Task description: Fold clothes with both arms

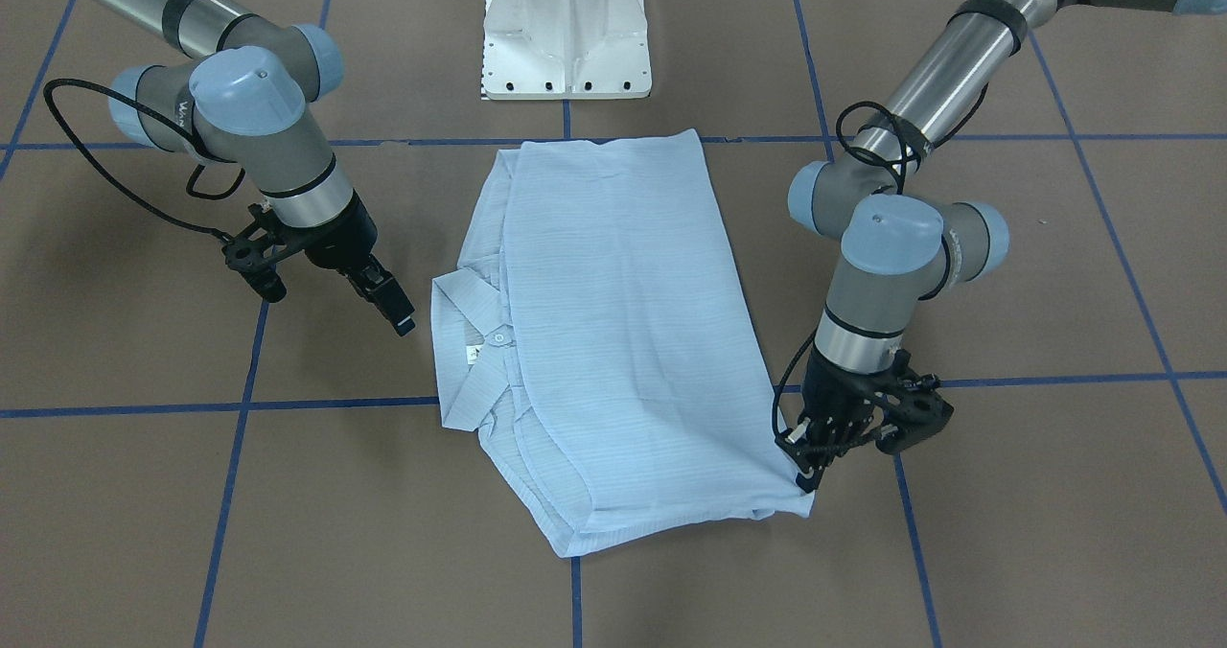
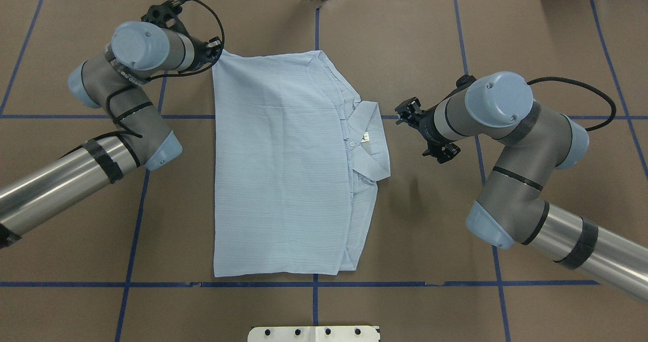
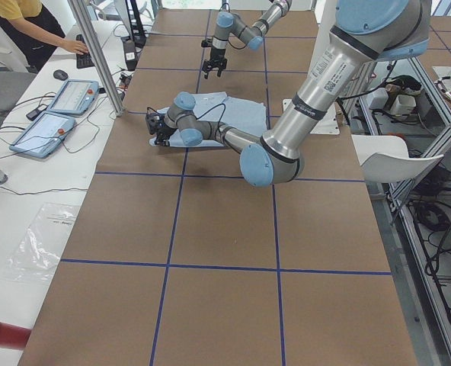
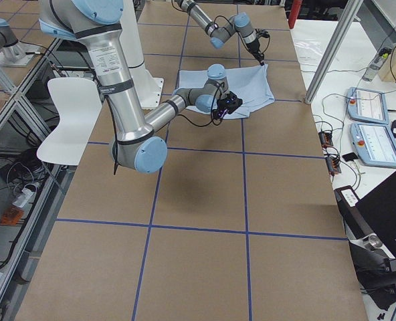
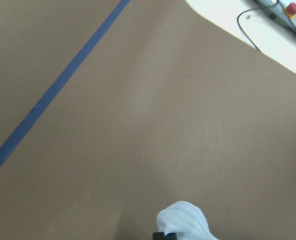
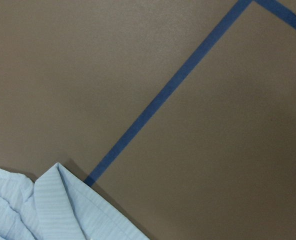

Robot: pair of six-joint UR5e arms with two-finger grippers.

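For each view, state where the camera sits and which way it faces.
Front-facing: across the table, facing the robot, down on the shirt; left arm at view's right, right arm at left, base on top.
Overhead: behind the robot, forward and down; both arms.
Exterior left: table's left end, along it; left arm near.
Exterior right: opposite end; right arm near.
Left wrist: down at table; left hand pinching shirt corner.
Right wrist: down at table and shirt edge; no body.
Shared: front-facing and overhead show the whole shirt, mirrored.

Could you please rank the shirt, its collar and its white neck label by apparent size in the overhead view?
1. light blue striped shirt
2. pointed collar
3. small white neck label
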